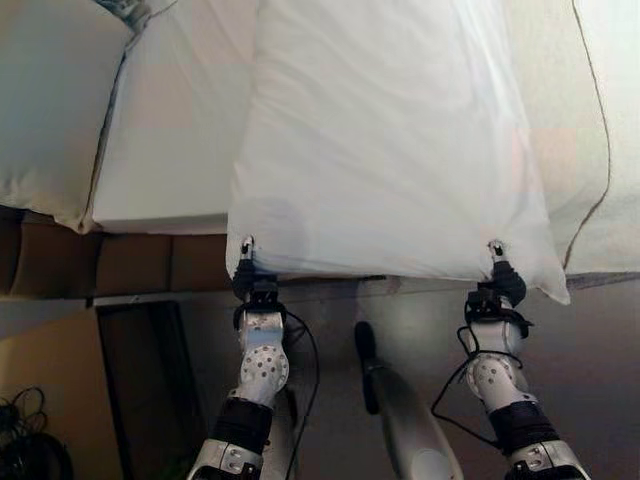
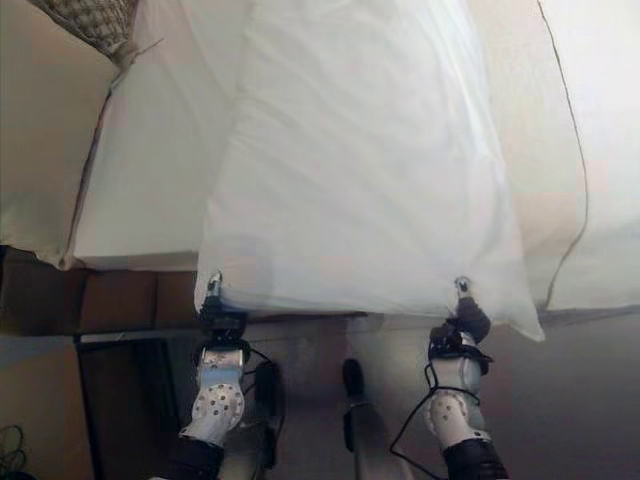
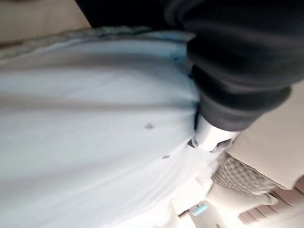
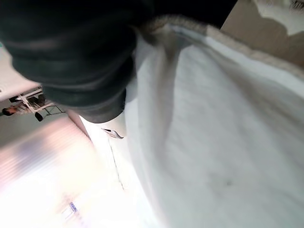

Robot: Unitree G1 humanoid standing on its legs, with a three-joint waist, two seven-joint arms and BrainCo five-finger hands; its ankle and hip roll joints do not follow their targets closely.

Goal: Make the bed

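A large white pillow (image 1: 385, 140) lies across the bed, its near edge hanging just past the mattress side. My left hand (image 1: 250, 272) pinches the pillow's near left corner, one fingertip showing on top of the cloth. At the near right corner my right hand (image 1: 503, 275) grips the same edge in the same way. In the left wrist view a silver finger (image 3: 209, 135) presses into bunched white pillow cloth (image 3: 95, 142). The right wrist view has the pillow's seamed edge (image 4: 199, 38) running out from under the hand's dark cover (image 4: 71, 57).
A second white pillow (image 1: 50, 110) lies at the left on the white mattress (image 1: 170, 150). A patterned cushion (image 2: 90, 25) sits at the far left corner. A white cover with a piped edge (image 1: 600, 130) lies at the right. The brown bed frame (image 1: 130, 262) runs below the mattress.
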